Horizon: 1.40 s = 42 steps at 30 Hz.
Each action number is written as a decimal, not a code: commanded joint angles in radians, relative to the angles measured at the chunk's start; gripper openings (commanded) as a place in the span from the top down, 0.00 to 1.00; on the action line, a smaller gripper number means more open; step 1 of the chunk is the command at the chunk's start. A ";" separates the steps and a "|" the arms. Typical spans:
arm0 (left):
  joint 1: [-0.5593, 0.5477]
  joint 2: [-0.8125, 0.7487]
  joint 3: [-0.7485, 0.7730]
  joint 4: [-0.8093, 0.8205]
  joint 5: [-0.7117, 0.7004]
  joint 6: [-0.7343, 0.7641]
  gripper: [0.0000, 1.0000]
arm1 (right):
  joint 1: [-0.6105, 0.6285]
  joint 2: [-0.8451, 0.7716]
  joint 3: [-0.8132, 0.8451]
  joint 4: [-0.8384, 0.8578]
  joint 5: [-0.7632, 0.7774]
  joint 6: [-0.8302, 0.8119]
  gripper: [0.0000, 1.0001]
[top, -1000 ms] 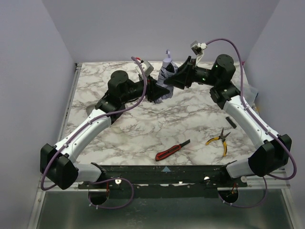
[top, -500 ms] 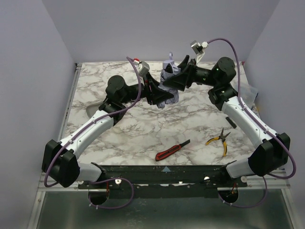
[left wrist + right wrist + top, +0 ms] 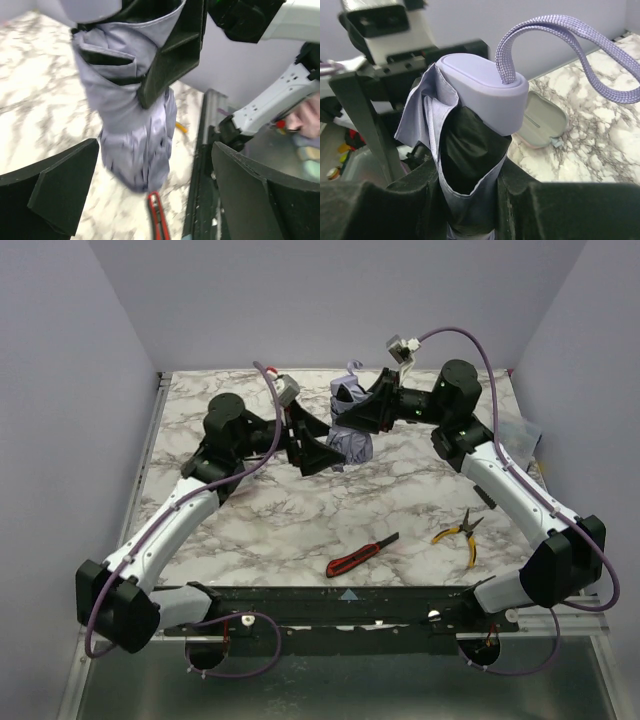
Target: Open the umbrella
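The folded umbrella (image 3: 352, 440), pale lavender with black lining, hangs tilted above the back of the table. My right gripper (image 3: 360, 417) is shut on its upper part. In the right wrist view the fabric (image 3: 470, 210) sits squeezed between the fingers (image 3: 395, 205), with the block handle (image 3: 485, 85) and wrist cord (image 3: 570, 35) beyond them. My left gripper (image 3: 320, 447) stands open just left of the umbrella's lower end. In the left wrist view its wide-apart fingers (image 3: 65, 185) flank the hanging umbrella (image 3: 130, 135) without touching it.
A red-and-black utility knife (image 3: 362, 554) lies near the front edge, with yellow-handled pliers (image 3: 458, 532) to its right. A small black part (image 3: 487, 495) lies by the right arm. A grey oval case (image 3: 542, 120) rests on the marble table (image 3: 280, 520) to the left of the umbrella.
My left gripper has let go of the umbrella's lower end, opened wide and drawn back to the left. My right gripper has tightened on the umbrella and carried it slightly left.
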 commanded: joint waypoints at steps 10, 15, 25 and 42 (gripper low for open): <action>0.143 -0.196 0.216 -0.615 -0.014 0.415 0.02 | 0.016 -0.085 0.052 -0.582 0.045 -0.761 1.00; 0.140 -0.198 0.178 -0.482 -0.011 0.249 0.02 | 0.097 -0.107 0.070 -0.760 0.114 -0.962 1.00; 0.115 -0.173 0.096 -0.344 -0.052 0.012 0.20 | 0.260 -0.103 0.084 -0.758 0.264 -0.980 1.00; 0.118 -0.153 0.095 -0.286 -0.048 -0.070 1.00 | 0.288 -0.134 0.018 -0.713 0.292 -0.960 1.00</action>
